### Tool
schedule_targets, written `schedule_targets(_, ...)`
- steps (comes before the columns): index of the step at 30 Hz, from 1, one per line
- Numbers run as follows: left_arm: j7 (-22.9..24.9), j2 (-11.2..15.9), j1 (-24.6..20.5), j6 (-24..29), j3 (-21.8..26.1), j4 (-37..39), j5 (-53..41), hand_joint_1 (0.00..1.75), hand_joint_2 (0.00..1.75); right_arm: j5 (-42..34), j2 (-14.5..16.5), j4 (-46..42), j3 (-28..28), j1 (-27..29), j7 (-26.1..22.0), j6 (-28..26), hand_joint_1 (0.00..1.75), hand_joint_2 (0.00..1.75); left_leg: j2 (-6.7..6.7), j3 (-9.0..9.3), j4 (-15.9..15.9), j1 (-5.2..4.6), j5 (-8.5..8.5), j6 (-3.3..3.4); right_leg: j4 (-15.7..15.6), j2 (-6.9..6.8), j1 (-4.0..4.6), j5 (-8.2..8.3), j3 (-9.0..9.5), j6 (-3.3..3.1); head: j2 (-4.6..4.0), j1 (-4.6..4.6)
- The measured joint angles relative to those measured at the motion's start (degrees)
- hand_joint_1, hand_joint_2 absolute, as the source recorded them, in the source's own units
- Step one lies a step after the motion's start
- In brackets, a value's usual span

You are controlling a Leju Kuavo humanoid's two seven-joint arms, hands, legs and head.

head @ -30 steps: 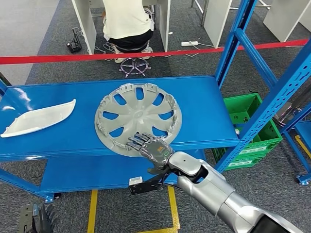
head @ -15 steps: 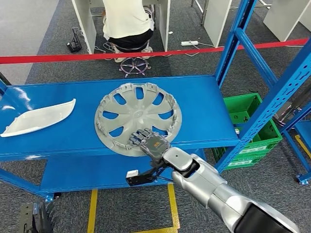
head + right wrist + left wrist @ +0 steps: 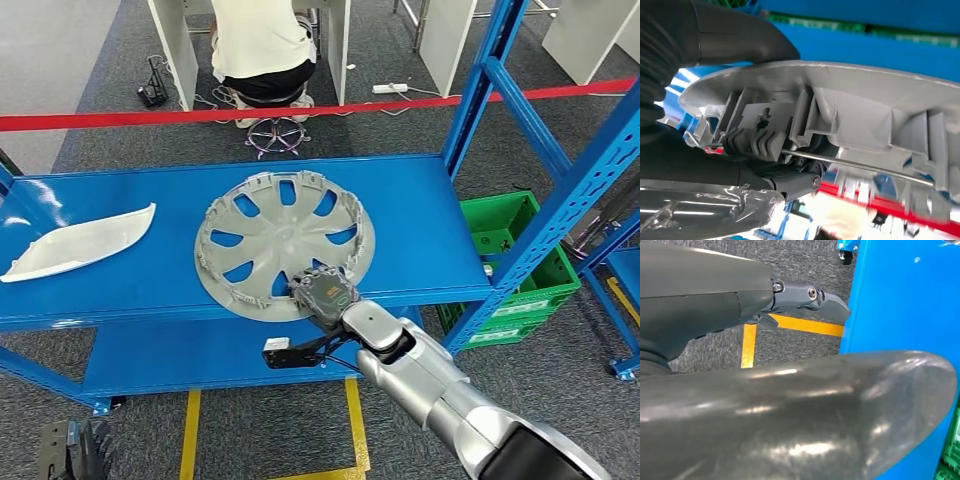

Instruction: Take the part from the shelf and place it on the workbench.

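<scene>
One rim edge decides the coming move: the grey wheel cover (image 3: 284, 244) lies flat on the blue shelf (image 3: 407, 220), its near edge right under the right hand (image 3: 323, 293), and the rest of the disc spreads away from the hand toward the back of the shelf. Being round, it has no long axis, so any lift has to come from this near edge. The right hand is far nearer than the left hand (image 3: 811, 295), which hangs low beside the shelf frame with its fingers apart and nothing in them.

From the head view the right hand rests on the rim, its grasp unreadable. The right wrist view shows more: dark fingers (image 3: 753, 142) curl around the ribbed rim (image 3: 806, 115) from one side, the thumb on the other, so I judge the rim is pinched.
</scene>
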Motion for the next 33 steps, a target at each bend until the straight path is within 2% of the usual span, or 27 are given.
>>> schedule_targets(8,0.0,-0.1,0.1,-0.1,0.6,0.0,-0.3,0.0,0.0,-0.5,-0.1,-4.5,-1.8,1.2,-0.8,0.7,1.75,1.75,0.0,0.0,0.0,0.01,0.02,-0.01,0.0,-0.01,0.0,0.01,0.01,-0.01,0.0,0.01)
schedule_targets(12,0.1,-0.1,0.6,-0.5,1.9,-0.1,-0.9,0.0,0.0,-2.6,-1.2,-12.9,-3.0,4.7,-2.9,2.8,1.75,1.75,0.0,-0.02,0.0,0.01,0.02,-0.01,0.0,-0.01,0.0,0.01,-0.01,-0.01,0.0,0.01)
schedule_targets(16,0.1,-0.2,1.2,-1.4,2.9,-0.3,-1.4,0.0,1.75,-3.3,-2.4,-20.6,-3.5,7.9,-2.8,3.6,1.75,1.75,-0.01,-0.1,0.0,0.01,0.02,-0.01,0.0,-0.01,0.0,0.01,-0.08,-0.01,0.0,0.02)
schedule_targets(20,0.0,-0.3,1.3,-1.8,3.1,-0.5,-1.5,0.0,1.75,-3.3,-2.6,-22.2,-3.7,8.5,-2.7,3.7,1.75,1.75,-0.01,-0.12,0.0,0.01,0.02,-0.01,0.0,-0.01,0.0,0.01,-0.11,-0.01,0.0,0.01)
schedule_targets(24,-0.7,-1.8,2.5,-3.3,4.8,-3.7,-3.7,0.0,1.75,-2.5,-5.7,-39.5,-5.6,15.0,-2.3,3.6,1.75,1.75,0.0,-0.28,0.0,0.01,0.02,-0.01,0.0,-0.01,-0.01,0.02,-0.26,-0.01,0.0,0.02)
schedule_targets(29,-2.1,-2.2,3.0,-4.6,5.7,-4.6,-5.7,0.0,1.75,-2.4,-6.5,-45.6,-7.5,19.0,-2.9,1.3,1.75,1.75,-0.01,-0.3,0.0,0.02,0.05,-0.02,0.0,-0.02,0.0,0.06,-0.3,-0.02,-0.01,0.0)
schedule_targets(31,-2.6,-2.5,3.3,-5.4,6.1,-5.1,-6.3,0.0,1.75,-4.3,-6.6,-48.1,-8.9,21.2,-3.9,-0.3,1.75,1.75,-0.01,-0.33,0.0,0.02,0.05,-0.02,0.0,-0.02,0.0,0.06,-0.31,-0.02,-0.01,0.01)
schedule_targets(33,-2.7,-3.0,3.5,-5.7,6.6,-6.1,-7.2,0.0,1.75,-10.0,-6.7,-50.7,-11.0,23.6,-6.2,-1.3,1.75,1.75,-0.01,-0.38,0.0,0.0,0.04,-0.01,0.0,-0.02,-0.04,0.06,-0.35,-0.01,0.0,0.01)
